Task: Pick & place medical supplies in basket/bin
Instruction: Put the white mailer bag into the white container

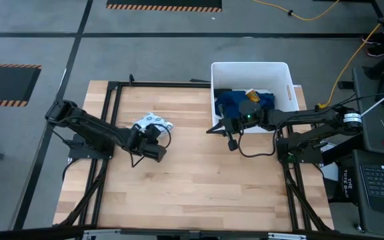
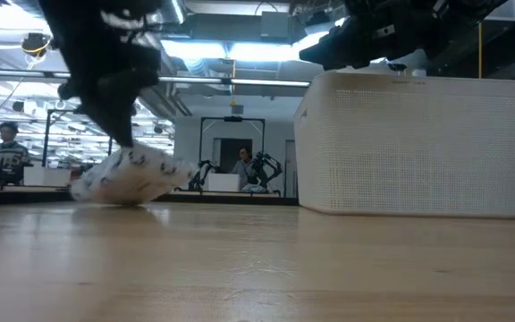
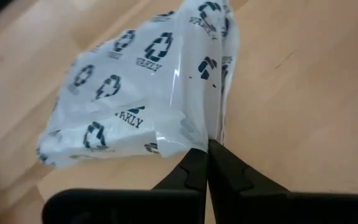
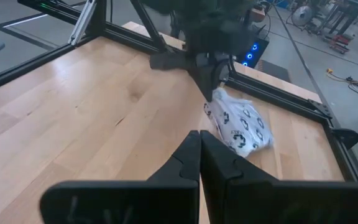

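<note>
Pinching the edge of the small white plastic packet with dark printed recycling marks [image 3: 143,99], the left gripper [image 3: 207,149] has its fingers clamped together on the film; packet sits on the light wooden table [image 1: 192,193], left of centre, nearer the far edge. Low view: most of the packet appears to rest on the wood, one end seemingly drawn up toward the gripper, though it is blurred. Not lifted clear yet, by my read.

Progress: large dark-blue cloth [image 1: 235,101] already lies inside the white rectangular plastic tub with slot handles [image 1: 284,72], at the table's far right corner. Something yellowish [image 1: 251,93] sits on the cloth, too small to name. Black cylinder not seen anywhere. Packet is well apart from the tub, so lift, carry and drop remain.

Right gripper [image 4: 199,144] hangs just beside the tub's left wall, near its near-left corner, fingers pressed together, holding nothing visible.
</note>
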Controlling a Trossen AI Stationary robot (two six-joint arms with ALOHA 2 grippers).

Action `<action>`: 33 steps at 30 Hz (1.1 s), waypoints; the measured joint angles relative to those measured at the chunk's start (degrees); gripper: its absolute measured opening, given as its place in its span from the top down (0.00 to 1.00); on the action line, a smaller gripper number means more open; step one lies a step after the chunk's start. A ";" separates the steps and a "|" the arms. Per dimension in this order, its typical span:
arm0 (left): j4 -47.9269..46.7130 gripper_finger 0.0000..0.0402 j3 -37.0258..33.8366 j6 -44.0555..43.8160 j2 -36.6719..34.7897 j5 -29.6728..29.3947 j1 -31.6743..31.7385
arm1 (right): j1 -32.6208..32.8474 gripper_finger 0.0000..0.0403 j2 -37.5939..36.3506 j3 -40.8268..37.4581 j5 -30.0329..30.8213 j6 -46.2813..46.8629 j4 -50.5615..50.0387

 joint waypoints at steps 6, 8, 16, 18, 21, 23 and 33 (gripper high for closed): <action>-0.06 1.00 3.14 5.86 -3.29 -2.22 -2.33 | 0.01 0.99 -0.01 0.00 2.14 -0.01 -0.04; -0.04 1.00 4.02 8.52 -4.52 -3.69 -3.44 | 0.01 0.99 -0.01 0.00 3.86 -0.13 -0.13; 0.00 1.00 6.40 17.76 -9.83 -6.59 -7.96 | 0.01 0.99 -0.04 0.00 5.38 -0.29 -0.48; -0.01 1.00 6.61 19.52 -11.10 -7.46 -9.12 | 0.01 0.99 -0.04 0.00 5.38 -0.33 -0.48; -0.01 1.00 6.63 22.75 -12.78 -8.08 -10.87 | 0.01 0.98 -0.04 0.00 5.40 -0.83 -0.48; 0.00 1.00 6.63 25.45 -13.77 -8.35 -12.02 | 0.01 0.97 -0.04 0.00 5.42 -1.84 -0.48; 0.75 1.00 6.63 32.67 -17.91 -10.76 -15.20 | -0.01 0.91 -0.04 0.00 5.57 -7.03 -0.45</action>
